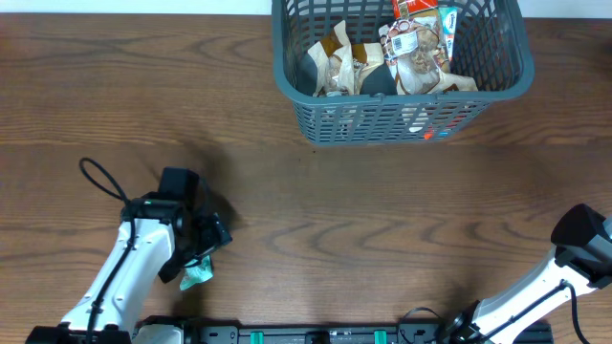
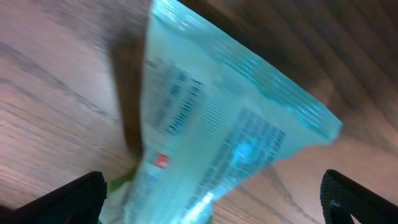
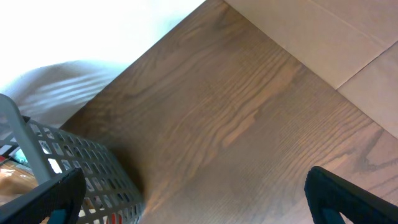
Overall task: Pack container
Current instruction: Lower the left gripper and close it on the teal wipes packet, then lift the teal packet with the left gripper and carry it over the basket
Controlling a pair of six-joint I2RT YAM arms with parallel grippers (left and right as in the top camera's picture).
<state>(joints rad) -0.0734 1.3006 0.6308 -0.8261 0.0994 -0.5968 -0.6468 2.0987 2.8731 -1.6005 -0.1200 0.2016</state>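
Left arm [image 1: 124, 272]: white and black, reaching in from the near left edge of the table.
Left gripper [image 1: 204, 253]: low over the wood near the left front. In the wrist view its two dark fingers [image 2: 74, 196] sit at the bottom corners, set wide apart and clamped on nothing.
Teal packet [image 2: 211, 137]: lies between those fingers with its printed back showing and a sealed end pointing away. The view is blurred, so it is hard to say whether the left finger touches it. From overhead only a corner [image 1: 198, 277] peeks out under the gripper.
Table [image 1: 363, 220]: brown wood grain.
Basket [image 1: 402, 122]: grey-blue with slotted sides, at the far edge right of centre, well apart from both grippers. Its corner [image 3: 68, 155] shows in the right wrist view.
Snack packets [image 1: 397, 57]: piled inside the basket, brown, white and red.
Right arm [image 1: 545, 287]: at the near right corner.
Right gripper [image 3: 193, 202]: fingers [image 3: 43, 199] spread wide, nothing between them, above bare wood beside the basket.
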